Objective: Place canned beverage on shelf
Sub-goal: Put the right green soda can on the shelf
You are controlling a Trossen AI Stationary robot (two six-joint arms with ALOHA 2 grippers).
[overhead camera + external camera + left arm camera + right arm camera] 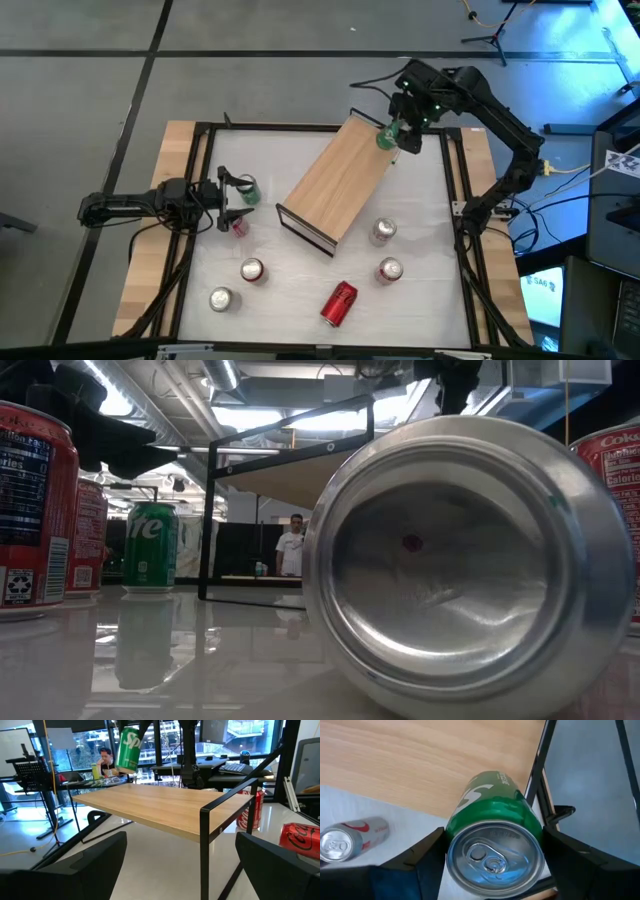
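**Lying cola can** (470, 560): on its side on the white table (300, 290), silver base toward the low camera. It sits at the near edge, well clear of the work.

**Left gripper** (235, 198): raised above can height at the table's left side, fingers spread wide with nothing between them. It faces along the shelf, apparently parked out of the way as the waiting arm.

**Standing green can** (247, 190): upright on the table near the left gripper but below it. It is not gripped, and it does not touch a finger.

**Front-left cans** (252, 270): two upright cans on the table, untouched, likely stock for later placing.

**Shelf** (335, 180): a light-wood board lying diagonally across the table's middle, with dark frames at its short ends. Its top is bare, so no can has been placed yet.

**Front-right cans** (383, 232): two upright cans near the shelf's near end.

**Held green can** (492, 845): this is the task's beverage. It hangs tilted in the air over the shelf's far right end, not touching the board.

**Right gripper** (392, 135): fingers closed on the can's sides, one on each flank. The grip leaves the base free, presumably so the can can be levelled and lowered onto the board.
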